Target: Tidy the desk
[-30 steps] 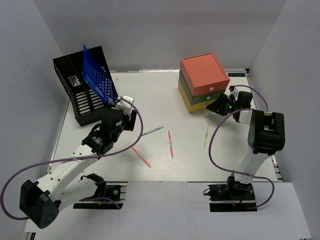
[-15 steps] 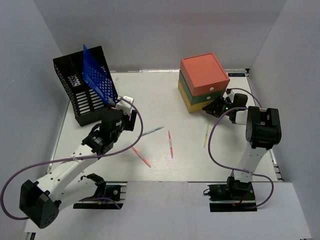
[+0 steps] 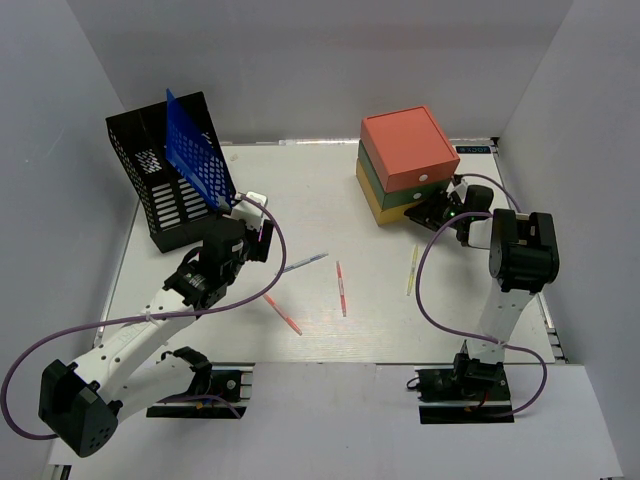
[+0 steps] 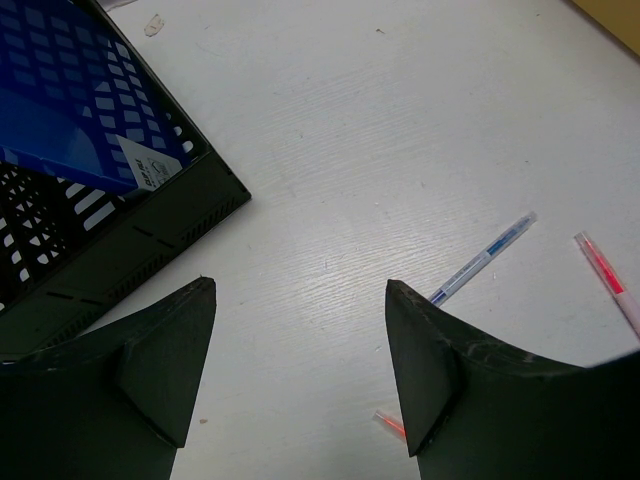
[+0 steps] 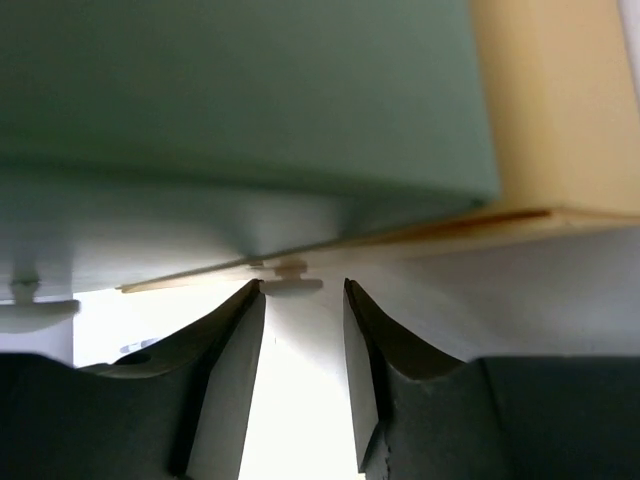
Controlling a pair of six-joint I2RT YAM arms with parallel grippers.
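Left side first: my left claw (image 4: 300, 288) hangs spread wide, nothing between its fingers, well above the white tabletop (image 3: 330, 190) and just beside the near corner of the black mesh rack (image 3: 160, 195). The rack sits at the far left of the tabletop. A blue folder (image 3: 195, 158) stands tilted in it, with its top edge sticking up past the rim.

To the right of this claw a blue-and-white pen (image 4: 483, 258) lies on the bare surface. A red pen (image 3: 341, 288) lies a little beyond it, and another red pen (image 3: 283, 314) lies nearer to my bases. A yellow pen (image 3: 412, 271) lies further right, apart from those three.

Now the right side: my right claw (image 5: 300, 290) is up close against the front of the stacked drawer box (image 3: 405, 165) at the far right of the tabletop. The box is orange on top, green in the middle and yellow at the bottom, and I'm down at the lowest level. My fingers are partly spread, and a small pale knob (image 5: 291, 272) on the box's front sits right at the mouth between the two tips. It's too close and blurred for me to tell whether either tip touches that knob.

The tabletop itself runs flat and white under all of this, with both my arms bolted at its near edge.
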